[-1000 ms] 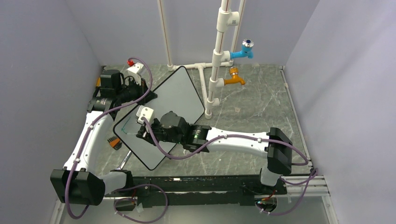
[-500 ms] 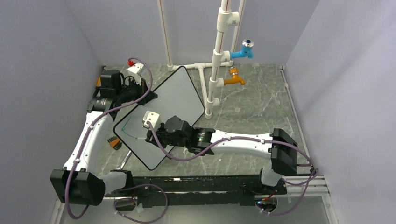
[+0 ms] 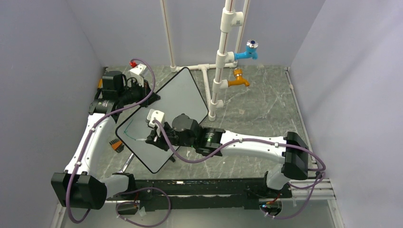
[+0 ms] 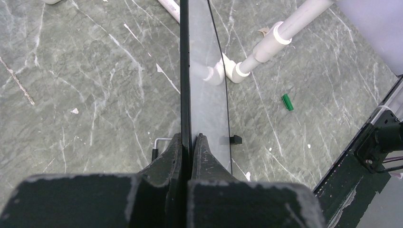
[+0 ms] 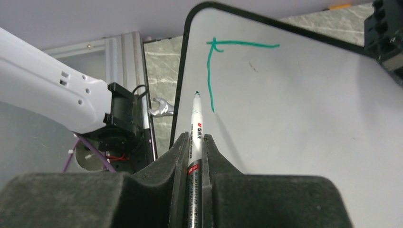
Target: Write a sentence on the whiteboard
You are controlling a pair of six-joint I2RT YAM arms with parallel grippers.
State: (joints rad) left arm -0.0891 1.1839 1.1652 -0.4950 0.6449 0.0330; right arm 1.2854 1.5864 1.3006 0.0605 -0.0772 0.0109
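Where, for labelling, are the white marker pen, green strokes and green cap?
white marker pen (image 5: 195,126): right wrist view, barrel.
green strokes (image 5: 208,76): right wrist view, downstroke.
green cap (image 4: 287,102): left wrist view, middle.

We find bright, even, diffuse light in all three views; shadows are soft. The whiteboard (image 4: 209,95) faintly mirrors a white pipe (image 4: 280,40). Near both wrist lenses, the dark foreground reads soft and grainy.

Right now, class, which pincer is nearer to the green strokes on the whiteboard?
Right. The right pincer holds a marker whose tip sits just beside the green strokes; the left pincer clamps the rim of the whiteboard, away from them.
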